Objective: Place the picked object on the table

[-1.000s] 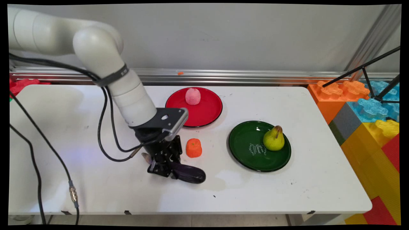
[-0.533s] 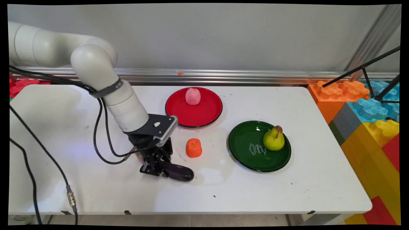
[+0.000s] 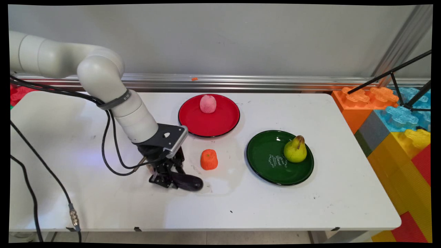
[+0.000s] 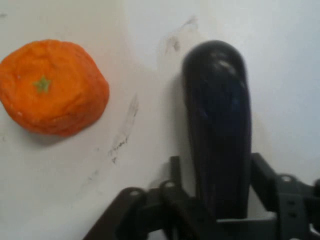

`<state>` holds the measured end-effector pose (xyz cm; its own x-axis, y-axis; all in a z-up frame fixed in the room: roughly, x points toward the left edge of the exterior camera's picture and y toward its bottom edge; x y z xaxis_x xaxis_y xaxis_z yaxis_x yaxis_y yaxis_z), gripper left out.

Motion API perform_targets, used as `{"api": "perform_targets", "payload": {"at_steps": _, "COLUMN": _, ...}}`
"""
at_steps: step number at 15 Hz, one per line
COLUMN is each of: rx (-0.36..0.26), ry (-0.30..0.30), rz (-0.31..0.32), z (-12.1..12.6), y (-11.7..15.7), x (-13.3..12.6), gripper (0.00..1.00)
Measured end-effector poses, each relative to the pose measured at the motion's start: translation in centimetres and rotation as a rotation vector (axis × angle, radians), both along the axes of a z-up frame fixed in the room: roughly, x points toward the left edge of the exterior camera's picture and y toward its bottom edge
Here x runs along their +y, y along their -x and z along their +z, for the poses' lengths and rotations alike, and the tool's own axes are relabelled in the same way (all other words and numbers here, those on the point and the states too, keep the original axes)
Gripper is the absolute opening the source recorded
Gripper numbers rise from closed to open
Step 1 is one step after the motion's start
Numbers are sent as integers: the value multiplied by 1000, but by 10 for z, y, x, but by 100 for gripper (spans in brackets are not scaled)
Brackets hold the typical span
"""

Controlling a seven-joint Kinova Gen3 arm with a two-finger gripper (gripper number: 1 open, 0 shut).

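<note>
— Where is the gripper point(image 3: 164, 179), and what is in it?

— Low over the white table point(image 3: 310, 210), toward the near left of the middle. It is clenched on a dark eggplant point(image 3: 186, 181). In the hand view the gripper point(image 4: 220, 200) has its black linkage to either side of the eggplant point(image 4: 220, 125), which runs straight out from between the fingers.

— What does the eggplant look like?

— Long and smooth, almost black with a purple-blue sheen, glossy like moulded plastic. Its free end is rounded and blunt, and it narrows toward the fingers. In the main view it lies nearly level, at the tabletop, pointing right; whether it rests on the surface I cannot tell.

— What sits closest to it?

— An orange toy fruit point(image 3: 209, 159), near the eggplant's tip on the far side but apart from it. The hand view shows the orange toy fruit point(image 4: 52, 87) as a squat, lumpy dome with a matte, slightly wrinkled skin and a small green star-shaped mark on top. The table between them carries grey scuff marks.

— And farther off?

— A round red plate point(image 3: 224, 125), shiny with a dark rim, holding a pale pink, rounded, frosted-looking fruit point(image 3: 208, 104) at its far side. To the right, a glossy dark green plate point(image 3: 265, 165) with white lettering bears a yellow-green pear point(image 3: 295, 150) with a brown stem, standing upright on the plate's right part. Beyond the table's right end stand big studded plastic blocks point(image 3: 396, 134) in orange, blue, grey, yellow and red.
</note>
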<state>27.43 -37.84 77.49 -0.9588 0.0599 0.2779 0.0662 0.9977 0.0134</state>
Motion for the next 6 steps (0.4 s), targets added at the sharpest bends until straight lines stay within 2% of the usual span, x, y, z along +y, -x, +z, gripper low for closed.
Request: {"api": "perform_targets", "payload": {"at_steps": 6, "rx": 23, "ry": 12, "rz": 3, "z": 1, "y": 2, "x": -2, "gripper": 100}}
